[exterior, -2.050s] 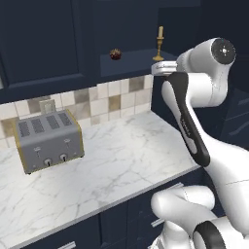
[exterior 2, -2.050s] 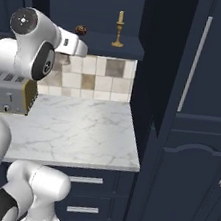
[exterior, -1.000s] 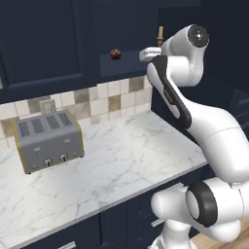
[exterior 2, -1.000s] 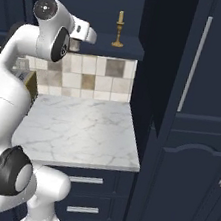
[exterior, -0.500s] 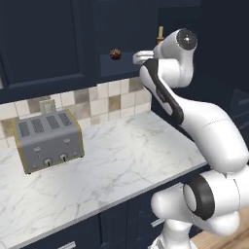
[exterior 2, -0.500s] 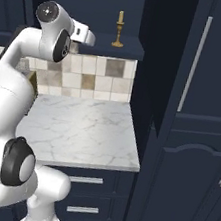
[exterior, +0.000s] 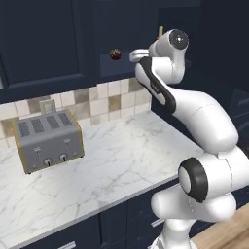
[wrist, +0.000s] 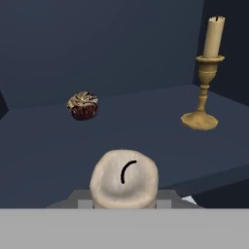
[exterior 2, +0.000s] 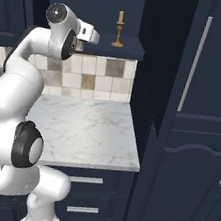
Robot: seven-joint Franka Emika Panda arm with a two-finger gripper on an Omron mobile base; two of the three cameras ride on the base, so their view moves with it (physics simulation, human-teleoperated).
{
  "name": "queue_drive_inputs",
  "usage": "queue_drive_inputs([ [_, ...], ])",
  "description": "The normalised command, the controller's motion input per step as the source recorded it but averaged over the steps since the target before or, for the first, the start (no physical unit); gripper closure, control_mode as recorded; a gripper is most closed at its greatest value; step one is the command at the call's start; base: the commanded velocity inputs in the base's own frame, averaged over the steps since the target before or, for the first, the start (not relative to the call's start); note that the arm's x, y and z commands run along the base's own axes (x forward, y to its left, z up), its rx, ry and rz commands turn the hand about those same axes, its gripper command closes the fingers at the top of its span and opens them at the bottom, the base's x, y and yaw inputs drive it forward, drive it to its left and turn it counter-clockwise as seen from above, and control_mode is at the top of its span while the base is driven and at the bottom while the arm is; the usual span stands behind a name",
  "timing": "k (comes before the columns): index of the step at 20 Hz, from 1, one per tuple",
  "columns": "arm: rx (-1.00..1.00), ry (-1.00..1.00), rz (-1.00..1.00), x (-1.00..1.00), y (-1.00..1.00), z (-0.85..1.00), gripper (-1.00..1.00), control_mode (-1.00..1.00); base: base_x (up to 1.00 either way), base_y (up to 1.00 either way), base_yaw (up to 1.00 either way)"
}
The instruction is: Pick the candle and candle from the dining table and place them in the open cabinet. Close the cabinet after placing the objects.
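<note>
We see the navy cabinet standing open above a tiled backsplash, and below it a marble counter carrying a grey toaster. To the right in the right base view rises a tall navy cupboard with a slim silver handle. Our white arm bends up from the base and reaches toward the cabinet shelf, its hand at the shelf's front edge. On that shelf, toward its right end, the tan taper stands upright in its brass holder. Further left and well apart from it sits a small brown cupcake. In the hand view the pale stub sits directly in front of the camera, its black wick curling on its top face, just short of the shelf's edge. The gripper has its jaws closed onto this stub from both sides, though the stub hides most of the fingertips from us.
</note>
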Motion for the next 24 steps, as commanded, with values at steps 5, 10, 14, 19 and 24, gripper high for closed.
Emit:
queue_drive_inputs([
  [5, 0.00, 0.00, 0.00, 0.42, 0.01, -0.03, 1.00, -1.00, 0.00, 0.00, 0.00],
  [10, 0.00, 0.00, 0.00, 0.33, 0.06, -0.17, 1.00, -1.00, 0.00, 0.00, 0.00],
  [14, 0.00, 0.00, 0.00, 0.27, 0.10, -0.19, 1.00, -1.00, 0.00, 0.00, 0.00],
  [19, 0.00, 0.01, 0.00, 0.21, 0.03, 0.00, 1.00, -1.00, 0.00, 0.00, 0.00],
  [24, 0.00, 0.00, 0.00, 0.00, 0.00, 0.00, 1.00, -1.00, 0.00, 0.00, 0.00],
])
